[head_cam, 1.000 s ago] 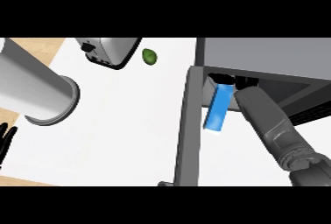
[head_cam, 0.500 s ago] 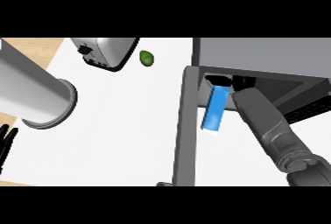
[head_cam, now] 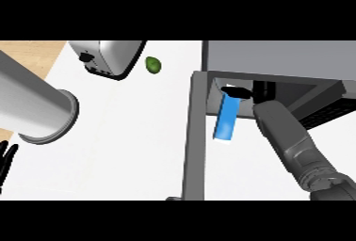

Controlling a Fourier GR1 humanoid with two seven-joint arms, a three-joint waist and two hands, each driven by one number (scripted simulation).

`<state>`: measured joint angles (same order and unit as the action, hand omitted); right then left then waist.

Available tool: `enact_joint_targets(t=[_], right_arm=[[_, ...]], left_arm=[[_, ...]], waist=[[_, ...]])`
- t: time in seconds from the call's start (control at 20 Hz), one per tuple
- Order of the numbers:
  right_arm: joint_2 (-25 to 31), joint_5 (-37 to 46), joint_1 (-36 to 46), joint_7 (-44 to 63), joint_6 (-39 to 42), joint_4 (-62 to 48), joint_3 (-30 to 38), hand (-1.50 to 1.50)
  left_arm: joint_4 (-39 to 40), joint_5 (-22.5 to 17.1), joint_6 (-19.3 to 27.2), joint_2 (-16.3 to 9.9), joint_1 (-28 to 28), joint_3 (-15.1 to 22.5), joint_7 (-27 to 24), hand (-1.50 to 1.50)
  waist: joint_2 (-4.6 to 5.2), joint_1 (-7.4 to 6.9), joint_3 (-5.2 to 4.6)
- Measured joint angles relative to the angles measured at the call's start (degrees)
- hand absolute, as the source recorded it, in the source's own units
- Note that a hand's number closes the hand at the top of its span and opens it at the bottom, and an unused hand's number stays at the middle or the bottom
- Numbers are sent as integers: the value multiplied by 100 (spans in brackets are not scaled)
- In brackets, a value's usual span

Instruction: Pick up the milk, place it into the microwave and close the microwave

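white counter [head_cam: 139, 141] | milk [head_cam: 227, 120] in microwave [head_cam: 278, 59] | right hand [head_cam: 236, 91] apparently gripping milk

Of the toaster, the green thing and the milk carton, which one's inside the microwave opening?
The blue milk carton: it lies in the microwave opening, beside the right forearm. The toaster and green item sit out on the counter.

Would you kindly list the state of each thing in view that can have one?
microwave: door open
milk: on its side at the microwave's opening, held
right hand: curled on the milk's top
left hand: open, resting at the left edge
toaster: untouched
green fruit: lying loose
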<state>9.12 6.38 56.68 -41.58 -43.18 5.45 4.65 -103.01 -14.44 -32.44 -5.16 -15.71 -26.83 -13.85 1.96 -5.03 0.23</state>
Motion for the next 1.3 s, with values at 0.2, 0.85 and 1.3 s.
enact_joint_targets(t=[0.2,0.85,1.3], right_arm=[[-54,-164,-177,-289,511,141,160,-150],[-560,-616,-1073,-1079,1898,631,494,-150],[-853,-894,-2133,-1424,3190,1344,141,-150]], left_arm=[[-91,47,1,86,-114,41,-11,-150],[-522,103,-483,282,-696,422,15,-150],[-681,154,-811,435,-816,1036,89,-150]], waist=[[-36,87,-2],[-169,390,-16],[-231,526,-24]])
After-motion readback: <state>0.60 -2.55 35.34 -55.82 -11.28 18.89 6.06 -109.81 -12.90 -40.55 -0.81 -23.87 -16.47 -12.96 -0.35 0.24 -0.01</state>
